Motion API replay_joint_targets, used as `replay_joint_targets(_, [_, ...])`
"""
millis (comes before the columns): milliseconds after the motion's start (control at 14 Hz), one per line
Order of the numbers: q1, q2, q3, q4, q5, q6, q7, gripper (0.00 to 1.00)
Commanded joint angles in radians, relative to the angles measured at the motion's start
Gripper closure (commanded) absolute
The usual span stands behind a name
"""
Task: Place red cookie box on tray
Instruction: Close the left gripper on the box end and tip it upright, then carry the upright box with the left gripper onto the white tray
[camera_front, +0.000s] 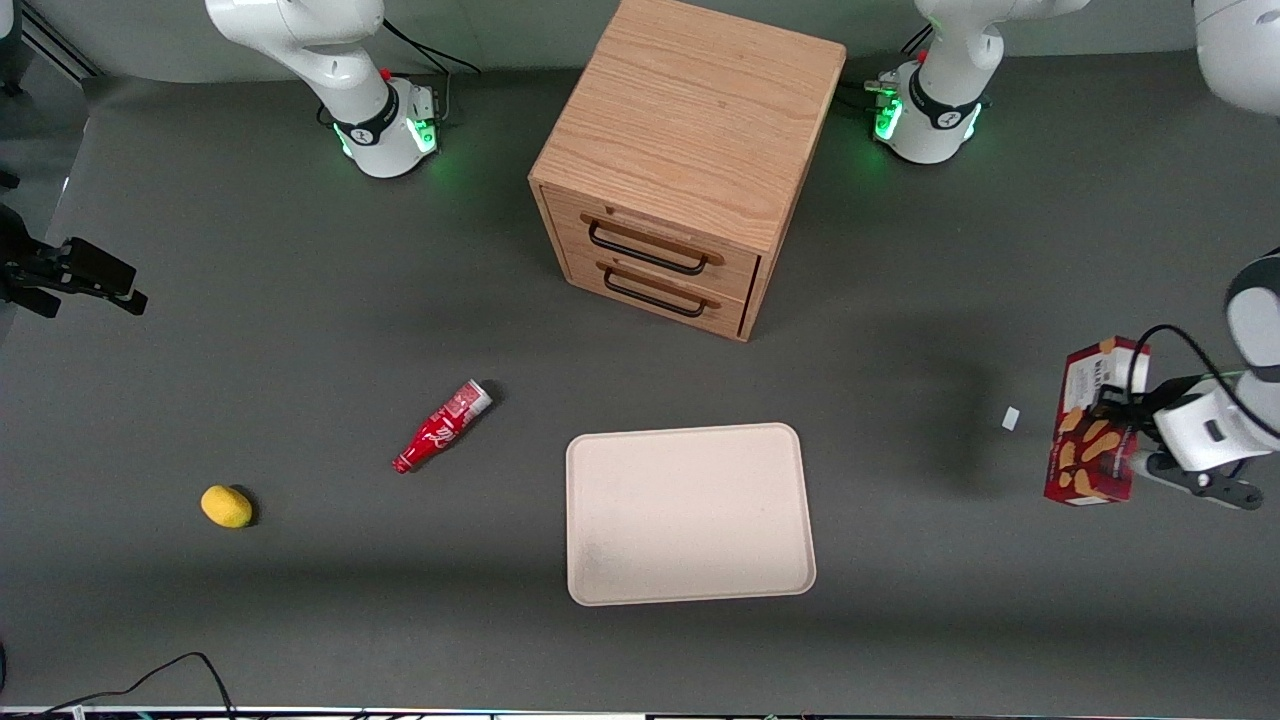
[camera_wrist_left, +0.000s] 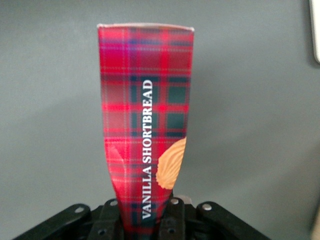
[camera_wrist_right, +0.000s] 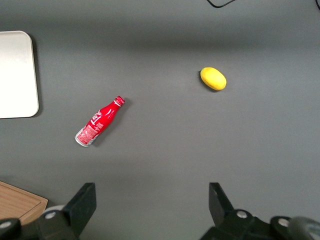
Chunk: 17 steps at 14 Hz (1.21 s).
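The red cookie box (camera_front: 1095, 425), dark-red plaid with cookie pictures, hangs in the air at the working arm's end of the table. My gripper (camera_front: 1128, 430) is shut on it. In the left wrist view the red cookie box (camera_wrist_left: 145, 125) reads "VANILLA SHORTBREAD" and runs out from between the black fingers (camera_wrist_left: 172, 217), its walls pinched in where they clamp it. The gripper (camera_wrist_left: 145, 222) holds the box above bare grey table. The beige tray (camera_front: 600, 580) lies flat and empty on the table, well apart from the box, toward the middle and near the front camera.
A wooden two-drawer cabinet (camera_front: 680, 160) stands farther from the front camera than the tray. A small red bottle (camera_front: 441, 426) and a yellow lemon-like object (camera_front: 227, 506) lie toward the parked arm's end. A small white scrap (camera_front: 1010, 418) lies beside the held box.
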Motion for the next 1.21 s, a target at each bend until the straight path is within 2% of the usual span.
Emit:
replay_joint_targets(0, [-0.011, -0.014, 0.011, 0.171, -0.006, -0.211, -0.145, 1.0])
replay_joint_targets(143, [-0.017, -0.017, -0.022, 0.263, -0.02, -0.323, -0.306, 1.0])
replay_joint_targets(286, [-0.015, -0.017, -0.159, 0.306, -0.017, -0.348, -0.525, 1.0])
replay_joint_targets(429, [-0.017, -0.011, -0.272, 0.311, -0.01, -0.328, -0.746, 1.0])
replay_joint_targets(643, [-0.031, 0.024, -0.381, 0.297, -0.004, -0.192, -0.91, 1.0])
replay_joint_targets(929, [-0.106, 0.13, -0.395, 0.277, 0.034, 0.009, -0.995, 1.0])
replay_joint_targets(1143, [-0.162, 0.185, -0.396, 0.207, 0.074, 0.204, -1.008, 1.0])
